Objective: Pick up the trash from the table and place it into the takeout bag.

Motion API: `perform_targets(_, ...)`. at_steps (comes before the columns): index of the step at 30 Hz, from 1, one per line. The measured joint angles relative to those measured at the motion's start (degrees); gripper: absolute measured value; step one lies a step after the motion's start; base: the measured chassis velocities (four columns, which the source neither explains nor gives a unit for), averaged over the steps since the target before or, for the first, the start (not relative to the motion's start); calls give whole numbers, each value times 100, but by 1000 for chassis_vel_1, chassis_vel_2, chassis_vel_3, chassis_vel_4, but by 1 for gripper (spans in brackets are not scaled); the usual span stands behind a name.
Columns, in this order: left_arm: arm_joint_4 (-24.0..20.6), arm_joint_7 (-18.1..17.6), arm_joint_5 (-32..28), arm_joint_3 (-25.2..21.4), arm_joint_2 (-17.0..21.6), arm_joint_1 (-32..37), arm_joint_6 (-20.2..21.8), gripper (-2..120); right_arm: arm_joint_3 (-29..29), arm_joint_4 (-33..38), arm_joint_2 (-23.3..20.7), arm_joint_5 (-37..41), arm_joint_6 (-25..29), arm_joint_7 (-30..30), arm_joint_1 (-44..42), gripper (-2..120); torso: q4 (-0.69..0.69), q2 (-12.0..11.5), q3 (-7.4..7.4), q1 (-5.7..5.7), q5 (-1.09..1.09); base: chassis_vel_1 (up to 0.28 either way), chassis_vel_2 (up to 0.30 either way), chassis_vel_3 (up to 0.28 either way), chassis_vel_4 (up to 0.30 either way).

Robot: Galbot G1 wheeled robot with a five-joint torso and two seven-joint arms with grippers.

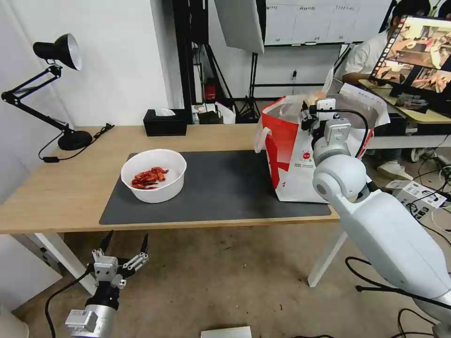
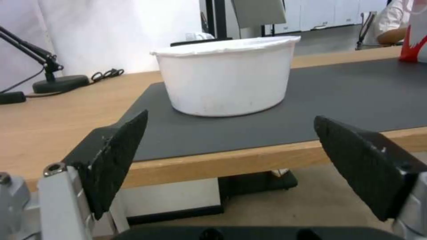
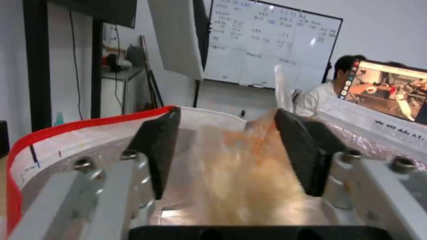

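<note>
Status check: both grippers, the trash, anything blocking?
Right gripper open over the white-and-red takeout bag, clear plastic bag of food scraps between its fingers. Left gripper open, below table edge. White round bowl of red shells on mat, unobstructed.

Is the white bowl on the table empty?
No. The white bowl stands upright on the grey mat with a small heap of red shells on its bottom; most of it is bare.
</note>
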Motion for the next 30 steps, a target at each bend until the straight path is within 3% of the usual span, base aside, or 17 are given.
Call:
perform_targets(7, 23, -3, -12, 36, 44, -60, 24, 100, 0, 12, -17, 52, -39, 7, -9, 93, 0, 0, 0, 0, 0, 0, 0, 0, 0)
perform_targets(10, 23, -4, -19, 36, 63, -68, 34, 100, 2, 38, -23, 101, -108, 6, -26, 99, 0, 0, 0, 0, 0, 0, 0, 0, 0)
perform_targets(16, 24, -6, -30, 49, 81, -86, 65, 100, 17, 109, -41, 376, -370, 28, 23, 100, 0, 0, 0, 0, 0, 0, 0, 0, 0)
perform_targets(30, 12, -12, -36, 81, 89, -112, 99, 100, 30, 117, -55, 388, -371, 48, 35, 100, 0, 0, 0, 0, 0, 0, 0, 0, 0)
